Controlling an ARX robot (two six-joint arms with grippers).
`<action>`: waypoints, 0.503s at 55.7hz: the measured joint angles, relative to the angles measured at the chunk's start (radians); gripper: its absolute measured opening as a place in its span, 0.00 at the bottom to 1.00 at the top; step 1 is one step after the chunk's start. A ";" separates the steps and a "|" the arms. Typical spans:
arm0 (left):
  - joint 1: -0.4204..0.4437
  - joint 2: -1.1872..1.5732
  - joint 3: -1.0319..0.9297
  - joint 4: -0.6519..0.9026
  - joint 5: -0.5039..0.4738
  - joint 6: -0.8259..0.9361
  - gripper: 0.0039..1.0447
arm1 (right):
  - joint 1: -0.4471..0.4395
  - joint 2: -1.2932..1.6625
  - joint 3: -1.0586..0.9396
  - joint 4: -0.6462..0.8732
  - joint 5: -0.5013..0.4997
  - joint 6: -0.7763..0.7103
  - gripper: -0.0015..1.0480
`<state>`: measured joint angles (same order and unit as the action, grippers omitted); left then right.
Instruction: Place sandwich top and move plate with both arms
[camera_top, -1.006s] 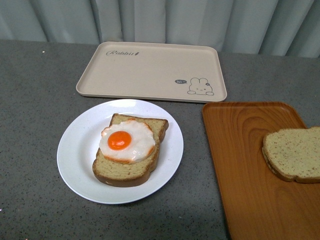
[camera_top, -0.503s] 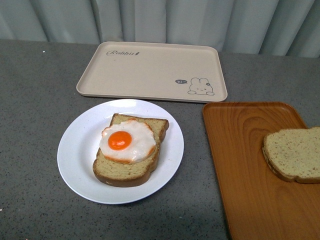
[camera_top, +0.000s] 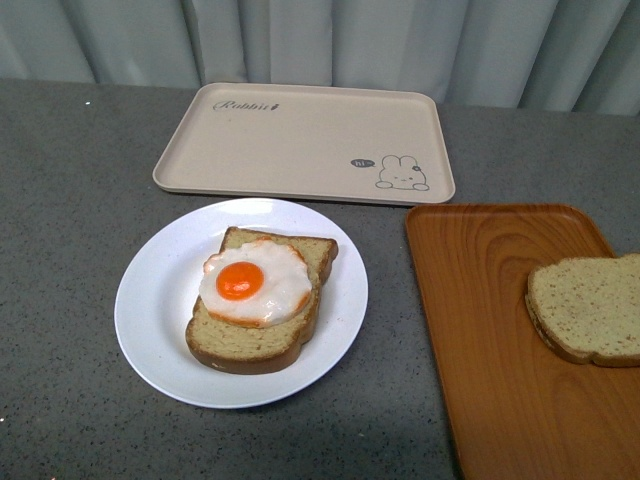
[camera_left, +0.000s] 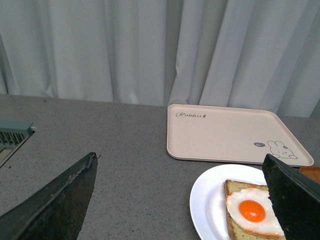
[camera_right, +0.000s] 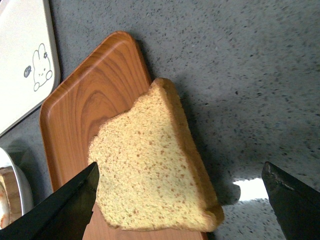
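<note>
The round white plate (camera_top: 150, 300) rests on the grey table and carries a thick bread slice with a fried egg (camera_top: 255, 283). The sandwich top (camera_top: 588, 308), a plain tan speckled slice, lies on the orange wood-grain tray (camera_top: 490, 330) at the right. Neither arm shows in the front view. In the right wrist view my right gripper (camera_right: 180, 192) is open above the sandwich top (camera_right: 150, 175), its fingers spread to either side of it. In the left wrist view my left gripper (camera_left: 182, 187) is open and empty, left of the plate (camera_left: 210, 200).
A beige rabbit-print tray (camera_top: 300, 140) lies at the back, just behind the plate. Grey curtains hang behind the table. The sandwich top overhangs the orange tray's edge (camera_right: 197, 232) in the right wrist view. A pale vent-like object (camera_left: 12, 137) sits at the far left in the left wrist view.
</note>
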<state>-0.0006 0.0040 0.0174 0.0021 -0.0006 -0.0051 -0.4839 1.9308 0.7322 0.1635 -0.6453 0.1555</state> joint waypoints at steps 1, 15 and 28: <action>0.000 0.000 0.000 0.000 0.000 0.000 0.94 | 0.005 0.007 0.000 0.000 0.001 0.002 0.91; 0.000 0.000 0.000 0.000 0.000 0.000 0.94 | 0.024 0.078 0.004 0.016 0.008 0.017 0.91; 0.000 0.000 0.000 0.000 0.000 0.000 0.94 | 0.035 0.103 0.021 0.016 0.023 0.030 0.91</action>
<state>-0.0006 0.0040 0.0174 0.0021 -0.0002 -0.0051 -0.4484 2.0338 0.7532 0.1795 -0.6224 0.1852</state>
